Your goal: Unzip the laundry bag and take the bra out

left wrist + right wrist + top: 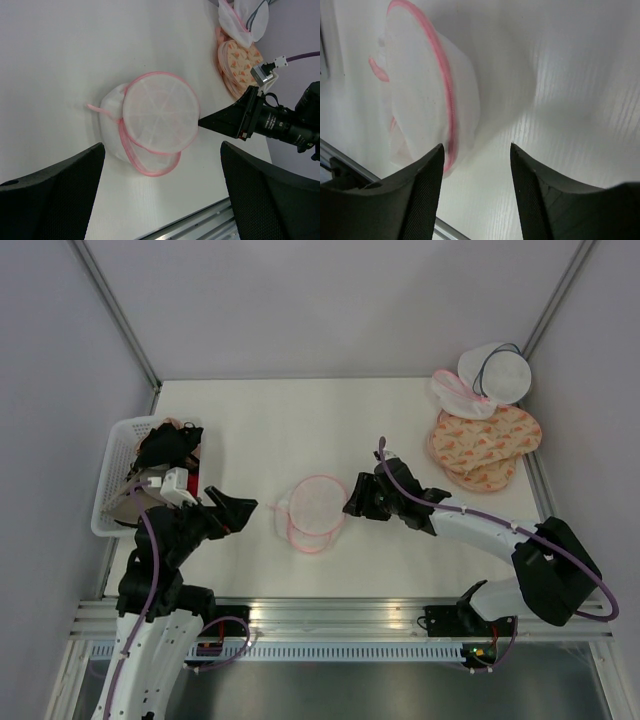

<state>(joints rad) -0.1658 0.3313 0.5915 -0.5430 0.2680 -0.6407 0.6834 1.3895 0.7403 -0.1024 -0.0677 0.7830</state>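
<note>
The laundry bag (313, 512) lies in the middle of the table, a round white mesh pouch with pink trim, its two halves parted; I see nothing dark inside. My right gripper (352, 498) is at its right edge, open, with the bag (430, 100) just beyond the left finger and bare table between the jaws (476, 147). My left gripper (235, 508) hangs wide open to the left of the bag (155, 120), holding nothing (162, 148). The black bra (165, 445) lies on top of the garments in the white basket.
A white basket (112, 475) of garments stands at the table's left edge. At the back right are peach patterned bags (485, 445), a white round bag with dark trim (497, 372) and another pink-trimmed pouch (455, 395). A metal rail (340, 615) runs along the near edge.
</note>
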